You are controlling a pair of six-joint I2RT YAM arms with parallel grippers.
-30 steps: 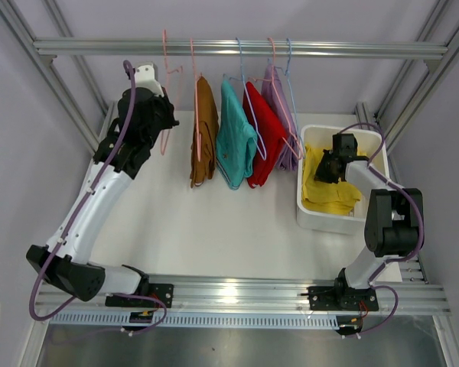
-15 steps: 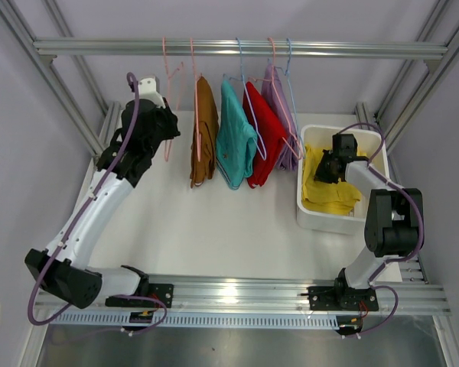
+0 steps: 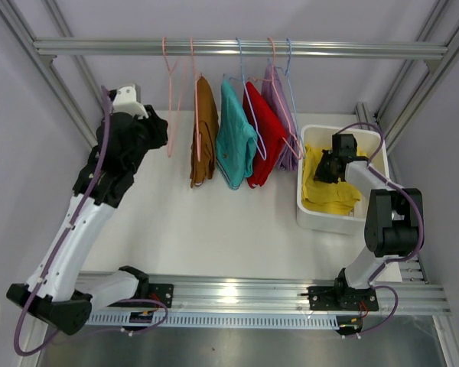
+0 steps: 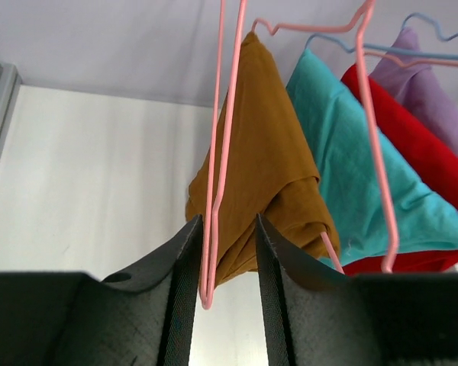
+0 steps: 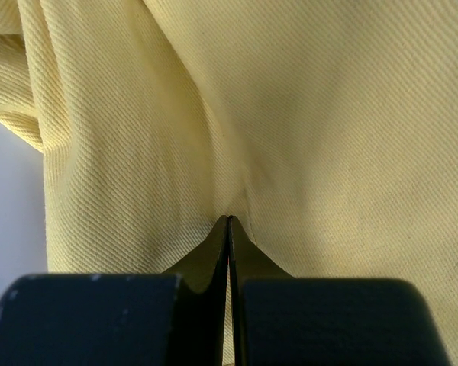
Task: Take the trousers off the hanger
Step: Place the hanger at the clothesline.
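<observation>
Bare pink hanger (image 4: 212, 229) hangs just ahead of left fingers (image 4: 182, 305), seemingly untouched; brown trousers (image 4: 267, 168) behind.

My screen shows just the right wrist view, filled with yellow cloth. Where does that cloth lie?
Observer: The yellow trousers lie in a white bin on the right side of the table.
Operator: Is anything left hanging?
Observer: Four pairs: brown trousers, teal trousers, red trousers and lavender trousers hang from a rail.
Operator: What about the other arm?
Observer: The left tool is opening just short of the bottom of an empty pink hanger.
</observation>
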